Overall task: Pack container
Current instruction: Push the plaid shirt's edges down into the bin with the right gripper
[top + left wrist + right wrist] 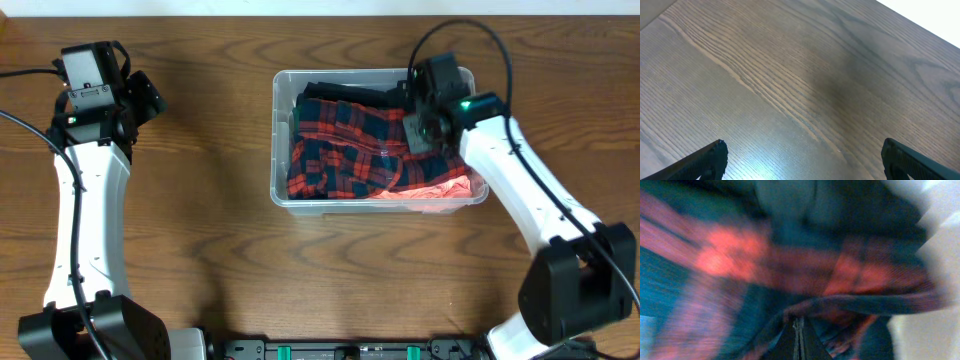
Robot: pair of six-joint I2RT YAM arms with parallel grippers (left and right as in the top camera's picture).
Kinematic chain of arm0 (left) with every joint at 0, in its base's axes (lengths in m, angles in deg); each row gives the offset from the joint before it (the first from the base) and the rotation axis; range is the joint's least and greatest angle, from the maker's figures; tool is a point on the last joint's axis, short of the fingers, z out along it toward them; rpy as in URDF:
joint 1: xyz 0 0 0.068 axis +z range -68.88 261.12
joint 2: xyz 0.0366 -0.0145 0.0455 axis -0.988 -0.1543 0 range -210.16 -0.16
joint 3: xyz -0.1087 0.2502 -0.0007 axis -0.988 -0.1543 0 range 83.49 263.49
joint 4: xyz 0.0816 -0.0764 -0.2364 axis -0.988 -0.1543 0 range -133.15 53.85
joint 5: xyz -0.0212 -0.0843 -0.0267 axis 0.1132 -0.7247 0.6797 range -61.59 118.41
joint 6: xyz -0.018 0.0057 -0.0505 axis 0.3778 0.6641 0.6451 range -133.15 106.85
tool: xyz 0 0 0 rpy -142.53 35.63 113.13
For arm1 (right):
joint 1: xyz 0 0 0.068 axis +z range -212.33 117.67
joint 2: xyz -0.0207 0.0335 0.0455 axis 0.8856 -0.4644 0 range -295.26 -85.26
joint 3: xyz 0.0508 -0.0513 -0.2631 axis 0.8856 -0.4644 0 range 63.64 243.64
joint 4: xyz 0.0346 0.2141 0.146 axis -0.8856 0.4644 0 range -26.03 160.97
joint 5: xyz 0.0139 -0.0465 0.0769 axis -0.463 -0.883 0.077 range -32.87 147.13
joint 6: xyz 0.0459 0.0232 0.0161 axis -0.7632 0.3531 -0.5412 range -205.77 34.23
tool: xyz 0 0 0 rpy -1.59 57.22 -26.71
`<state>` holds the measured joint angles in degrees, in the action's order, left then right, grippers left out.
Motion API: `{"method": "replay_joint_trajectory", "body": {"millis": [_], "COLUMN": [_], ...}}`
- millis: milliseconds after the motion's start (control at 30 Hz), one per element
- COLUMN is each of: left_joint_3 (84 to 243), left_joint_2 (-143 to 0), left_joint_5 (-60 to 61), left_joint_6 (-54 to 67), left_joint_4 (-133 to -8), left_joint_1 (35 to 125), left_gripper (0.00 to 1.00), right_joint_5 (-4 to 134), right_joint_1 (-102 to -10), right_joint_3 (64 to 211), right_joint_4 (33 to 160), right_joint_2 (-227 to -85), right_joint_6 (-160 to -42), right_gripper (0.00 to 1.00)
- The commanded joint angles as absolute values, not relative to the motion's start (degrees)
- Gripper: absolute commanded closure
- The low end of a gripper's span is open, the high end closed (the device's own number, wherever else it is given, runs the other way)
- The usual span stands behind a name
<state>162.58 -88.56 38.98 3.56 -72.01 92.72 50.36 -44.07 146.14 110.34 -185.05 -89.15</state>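
**Right wrist view (nearest).** The right gripper point(799, 332) lies low against a red-and-navy plaid garment point(740, 255). Its two fingers are pressed together with only a thin seam between them. A fold of cloth seems to be caught in that seam (the picture is blurred).

**Left wrist view.** The left gripper point(804, 150) hangs spread wide over the bare table point(790, 75), holding nothing.

**Overhead view.** The container point(277, 150) stands on the far half of the table, right of centre, with a long side facing the robot. The plaid garment fills most of it. A dark garment point(345, 93) lies along the far wall, and a coral-pink garment point(440, 190) bulges at the rim in the near right corner. The right gripper is inside the container at its far right end.

**Step in hand, as judged.** The plaid cloth is being drawn across the container. To do this well, pull gently, keeping away from the thin plastic wall, so the light container neither slides nor tips. The coral-pink bulge also wants tucking below the rim.

**Room.** The right wall and far right corner lie close to the right gripper, so it should come out vertically. The table left of and in front of the container offers open room. The left gripper is well apart at the far left.
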Motion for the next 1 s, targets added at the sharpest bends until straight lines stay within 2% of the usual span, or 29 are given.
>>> {"method": "replay_joint_trajectory", "body": {"millis": [0, 200, 433, 767, 967], "left_joint_3": [162.7, 162.7, 162.7, 162.7, 162.7], "left_joint_2": [-88.3, -88.3, -88.3, -88.3, -88.3], "left_joint_5": [39.6, 39.6, 39.6, 39.6, 39.6], "left_joint_6": [3.5, 3.5, 3.5, 3.5, 3.5], "left_joint_4": [-72.2, -72.2, -72.2, -72.2, -72.2], "left_joint_1": [92.9, 92.9, 92.9, 93.0, 92.9], "left_gripper": [0.02, 0.02, 0.02, 0.02, 0.02], "right_joint_5": [53.6, 60.7, 68.4, 68.3, 68.3], "right_joint_1": [-42.9, -39.1, -33.6, -27.9, -28.9], "right_joint_3": [152.0, 152.9, 152.0, 152.0, 153.0], "right_joint_4": [109.4, 104.2, 101.0, 104.5, 103.7], "right_joint_2": [-179.0, -176.3, -182.2, -199.2, -199.3], "right_joint_6": [-88.6, -88.6, -88.2, -88.2, -88.2], "right_gripper": [0.99, 0.99, 0.99, 0.99, 0.99]}}
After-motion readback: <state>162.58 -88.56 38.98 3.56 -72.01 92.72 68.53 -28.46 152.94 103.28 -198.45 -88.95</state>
